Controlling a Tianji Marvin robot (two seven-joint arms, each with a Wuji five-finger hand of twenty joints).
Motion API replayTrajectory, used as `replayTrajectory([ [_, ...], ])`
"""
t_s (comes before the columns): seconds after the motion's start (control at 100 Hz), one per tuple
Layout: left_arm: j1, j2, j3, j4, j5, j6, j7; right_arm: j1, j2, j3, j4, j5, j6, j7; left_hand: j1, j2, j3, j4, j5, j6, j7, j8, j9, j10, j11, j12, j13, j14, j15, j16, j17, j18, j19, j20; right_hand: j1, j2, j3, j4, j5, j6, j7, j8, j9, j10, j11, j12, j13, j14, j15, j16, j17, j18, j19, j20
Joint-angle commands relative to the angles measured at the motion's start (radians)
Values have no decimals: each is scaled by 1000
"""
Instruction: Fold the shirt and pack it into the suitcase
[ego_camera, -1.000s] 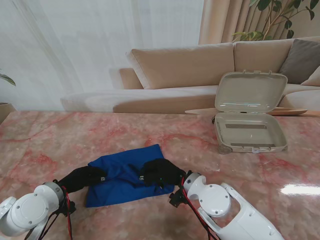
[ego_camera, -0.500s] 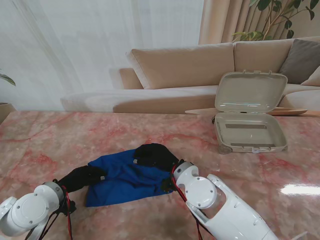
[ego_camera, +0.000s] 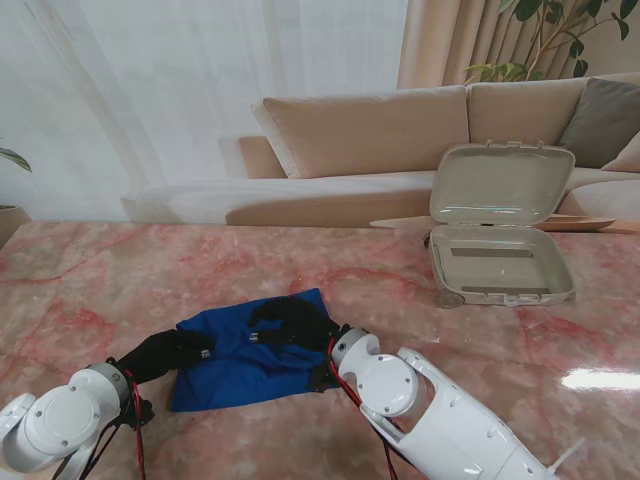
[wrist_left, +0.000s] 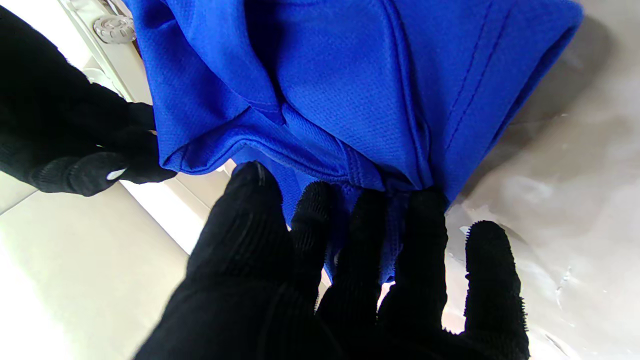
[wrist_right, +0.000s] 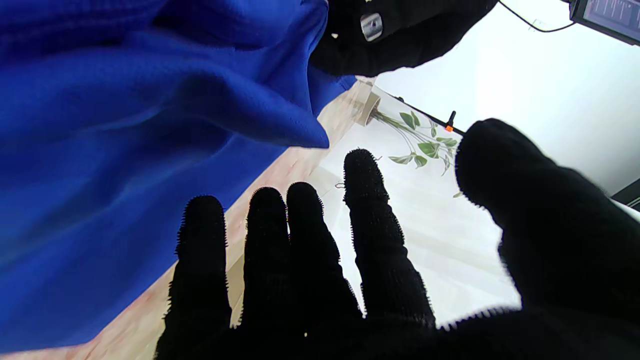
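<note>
The blue shirt (ego_camera: 232, 368) lies folded into a rough rectangle on the marble table (ego_camera: 110, 270), nearer to me and left of centre. My left hand (ego_camera: 165, 355) rests at the shirt's left edge, its fingers (wrist_left: 360, 225) straight and touching the fold of the shirt (wrist_left: 350, 75). Held in the air above the middle of the shirt is my right hand (ego_camera: 290, 322), its fingers (wrist_right: 300, 240) spread and pointing left, gripping nothing; the shirt (wrist_right: 100, 150) shows beside them. The beige suitcase (ego_camera: 500, 294) stands open on the table at the far right, lid up.
A beige sofa (ego_camera: 380, 130) runs behind the table's far edge, with a plant (ego_camera: 540, 40) at the back right. Bare marble lies between the shirt and the suitcase. My right forearm (ego_camera: 430, 420) crosses the near table area.
My right hand has moved from the shirt's right side, up and leftward over it, to its middle. The left hand has stayed at the left edge.
</note>
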Motion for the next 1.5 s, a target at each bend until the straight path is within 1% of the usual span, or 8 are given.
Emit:
replayTrajectory([
  [0.0,8,-4,6,18,1,9,2,3,-15,-13,23,12,-7,19,41,11,-28,-6,18,-20,0,12,0,12,-7,-6,-36,63,-63,-43,-10,13,-2,-5,-42,14,-15,45,-31,-31,-5,-2,-26,-33,18,-19,-27,-44,14,-26,-6,-31,-15,-12],
  [0.55,8,-7,5,24,-5,14,14,-45,33,-16,-10,61,-123,144,40,12,-28,-6,18,-20,-1,12,0,12,-8,-6,-36,63,-63,-43,-10,13,-3,-5,-21,42,-24,46,61,-35,63,13,133,5,61,16,241,94,132,50,172,54,208,40],
  [0.59,6,-7,8,27,-8,14,14,-53,37,-13,-15,70,-133,156,41,12,-28,-5,18,-18,-1,12,0,12,-8,-6,-36,64,-63,-43,-10,13,-3,-5,-20,46,-30,46,63,-36,61,12,144,4,50,23,253,95,131,60,752,-504,492,136],
  [0.65,3,-7,10,30,-10,15,14,-60,42,-11,-18,86,-146,171,41,10,-28,-6,19,-21,0,13,1,12,-8,-6,-37,63,-63,-43,-11,13,-3,-5,-17,49,-33,47,67,-34,60,14,159,8,48,32,269,96,133,69,887,-613,444,229],
  [1.15,15,-7,-11,14,2,26,12,-89,39,58,-59,108,-115,153,41,12,-28,-5,18,-19,-2,13,0,12,-8,-6,-36,62,-63,-43,-12,14,-4,-5,4,61,-33,48,87,-33,63,19,183,4,58,44,287,83,151,91,886,-598,423,274],
  [1.21,21,-8,-19,5,6,25,16,-96,40,81,-74,80,-96,136,41,11,-28,-5,19,-19,-1,13,0,13,-8,-6,-36,63,-63,-43,-12,14,-4,-5,-2,62,-29,45,94,-40,68,24,193,1,53,59,278,77,142,104,546,-255,79,14],
  [1.25,27,-9,-25,-2,10,25,20,-99,40,96,-81,61,-82,128,41,12,-28,-5,18,-19,-1,13,1,12,-7,-6,-36,63,-63,-43,-12,14,-4,-5,4,56,-26,46,98,-39,72,25,197,-1,52,62,265,71,133,102,295,29,-166,153],
  [1.49,56,-13,-48,-28,27,37,39,-110,53,160,-107,-80,-3,103,39,13,-28,-6,20,-18,-3,12,4,13,-9,-6,-35,66,-63,-43,-10,15,-3,-4,7,46,-16,42,102,-45,74,25,193,-17,38,69,179,33,76,67,72,-79,-94,64],
])
